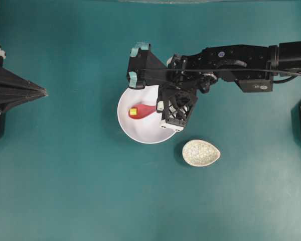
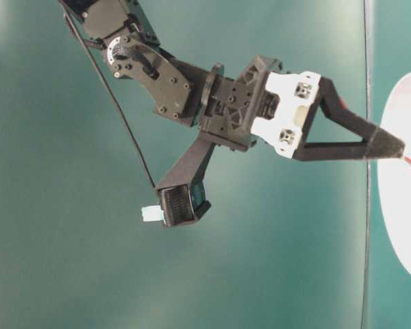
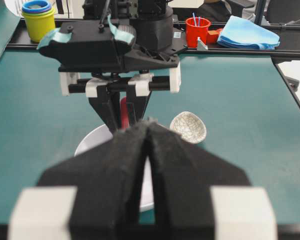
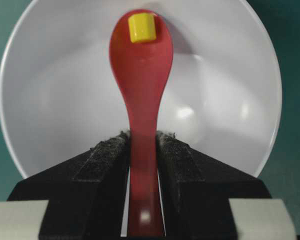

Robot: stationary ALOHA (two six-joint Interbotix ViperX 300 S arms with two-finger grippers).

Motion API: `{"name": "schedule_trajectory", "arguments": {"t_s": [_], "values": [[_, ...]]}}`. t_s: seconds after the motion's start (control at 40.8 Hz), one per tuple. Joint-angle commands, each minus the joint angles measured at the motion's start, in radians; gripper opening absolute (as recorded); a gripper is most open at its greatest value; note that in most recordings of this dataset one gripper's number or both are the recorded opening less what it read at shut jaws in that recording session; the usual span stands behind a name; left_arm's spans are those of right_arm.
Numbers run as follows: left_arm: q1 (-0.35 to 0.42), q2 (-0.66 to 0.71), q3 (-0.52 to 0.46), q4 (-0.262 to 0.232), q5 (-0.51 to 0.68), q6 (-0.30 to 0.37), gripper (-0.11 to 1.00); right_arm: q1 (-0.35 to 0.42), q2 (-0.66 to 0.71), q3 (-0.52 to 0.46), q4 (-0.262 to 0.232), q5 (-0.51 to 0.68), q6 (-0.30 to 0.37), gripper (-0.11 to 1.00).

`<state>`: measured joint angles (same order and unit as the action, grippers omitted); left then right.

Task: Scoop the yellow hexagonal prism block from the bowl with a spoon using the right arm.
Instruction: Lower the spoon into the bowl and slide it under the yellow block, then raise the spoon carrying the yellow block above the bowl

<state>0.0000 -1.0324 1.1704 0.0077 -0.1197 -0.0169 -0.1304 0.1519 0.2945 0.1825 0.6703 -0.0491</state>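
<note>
In the right wrist view, the right gripper (image 4: 142, 145) clamps the spoon (image 4: 141, 85) by its handle, and the block (image 4: 142, 27) sits at the far tip of the scoop, over the bowl (image 4: 50, 100). The overhead view shows a speckled dish (image 1: 201, 152) just beside the bowl, where the arm hides part of the rim. In the left wrist view, the left gripper (image 3: 147, 165) is pressed closed on nothing, blocking the bowl; the block is hidden there. At table level the bowl is cut off.
</note>
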Motion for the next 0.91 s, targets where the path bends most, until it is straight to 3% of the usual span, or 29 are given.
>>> {"name": "schedule_trajectory", "arguments": {"t_s": [0.0,0.588,0.883], "values": [[-0.002,0.000,-0.028,0.003,-0.005,-0.002,0.02,0.008,-0.038,0.003,-0.002,-0.031,0.002,0.24],[0.000,0.000,-0.028,0.003,-0.005,-0.002,0.02,0.043,-0.176,0.212,0.006,-0.305,0.005,0.25],[-0.002,0.000,-0.028,0.003,-0.006,-0.002,0.02,0.044,-0.261,0.272,0.008,-0.342,0.005,0.24]]}}
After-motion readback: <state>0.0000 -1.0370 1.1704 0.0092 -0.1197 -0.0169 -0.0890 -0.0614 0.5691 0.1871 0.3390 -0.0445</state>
